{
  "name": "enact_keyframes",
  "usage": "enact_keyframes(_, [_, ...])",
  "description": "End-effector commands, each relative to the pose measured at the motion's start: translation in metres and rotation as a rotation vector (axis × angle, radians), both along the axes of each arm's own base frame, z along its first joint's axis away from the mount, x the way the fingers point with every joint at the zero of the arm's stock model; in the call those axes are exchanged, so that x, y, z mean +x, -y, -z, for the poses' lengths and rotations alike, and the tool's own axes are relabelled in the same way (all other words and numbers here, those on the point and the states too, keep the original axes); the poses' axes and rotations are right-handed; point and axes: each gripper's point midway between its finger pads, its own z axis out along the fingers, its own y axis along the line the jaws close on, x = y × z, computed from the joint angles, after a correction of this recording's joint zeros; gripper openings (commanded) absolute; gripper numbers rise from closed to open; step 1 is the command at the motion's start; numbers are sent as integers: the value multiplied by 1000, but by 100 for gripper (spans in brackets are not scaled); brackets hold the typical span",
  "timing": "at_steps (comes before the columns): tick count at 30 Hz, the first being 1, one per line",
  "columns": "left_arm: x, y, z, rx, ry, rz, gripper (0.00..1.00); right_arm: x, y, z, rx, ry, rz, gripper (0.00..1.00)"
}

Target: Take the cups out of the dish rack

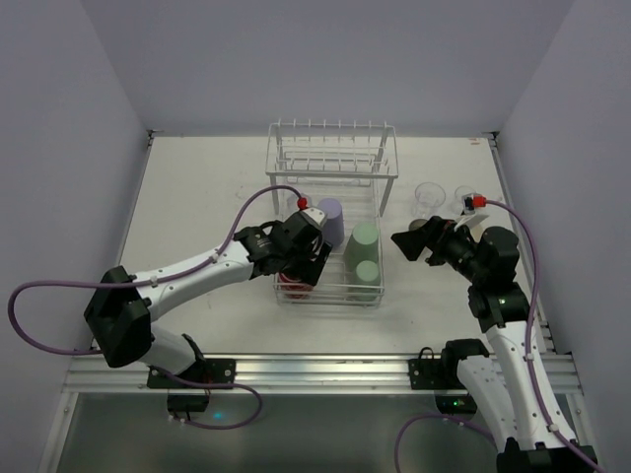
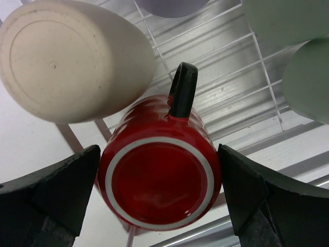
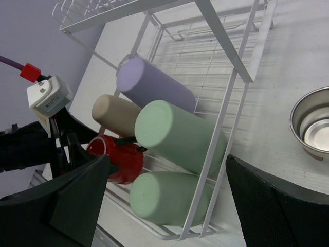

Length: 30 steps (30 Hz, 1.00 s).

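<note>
The white dish rack [image 1: 333,175] stands mid-table. Standing upside down in its basket are a lavender cup [image 1: 330,219], two pale green cups [image 1: 362,241] [image 1: 367,274], a tan cup [image 2: 67,62] and a red cup [image 2: 159,182] with a black handle. My left gripper [image 2: 159,193] is open at the rack's near-left corner, one finger close on each side of the red cup's base. My right gripper [image 1: 416,242] hangs open just right of the rack and holds nothing. It faces the green cups [image 3: 180,134].
Two clear cups [image 1: 429,197] [image 1: 463,195] stand on the table right of the rack, behind the right gripper. A shiny round rim [image 3: 313,123] shows at the right edge of the right wrist view. The rack's raised pronged shelf [image 1: 330,133] is at the back.
</note>
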Motion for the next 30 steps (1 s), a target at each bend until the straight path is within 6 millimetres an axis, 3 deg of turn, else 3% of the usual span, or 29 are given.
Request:
enact_keyframes(1, [-37,-16,38,104,-165,95,100,-2,-4,-6,1,12,-24,97])
enact_keyframes(7, [-34,-13,38,95,-154,101,95,-3,-6,-8,5,12,-37,97])
enact_keyframes(9, [-29,-10,25,74,-119,94,78,-3,-6,-9,5,14,-33,97])
enact_keyframes(10, [-25,-11,20,74,-99,88,63,-3,-6,-9,6,14,-35,97])
enact_keyframes(13, [-14,-7,-5,57,-41,73,42,-3,-8,-13,13,17,-42,97])
enact_keyframes(16, [-4,0,-34,32,11,74,32,-4,-9,-18,19,23,-50,97])
enact_keyframes(22, [4,14,-87,-60,83,96,22,-7,-12,-29,40,37,-61,97])
enact_keyframes(30, [-20,17,-120,-188,53,140,18,-20,-33,-39,152,40,-147,96])
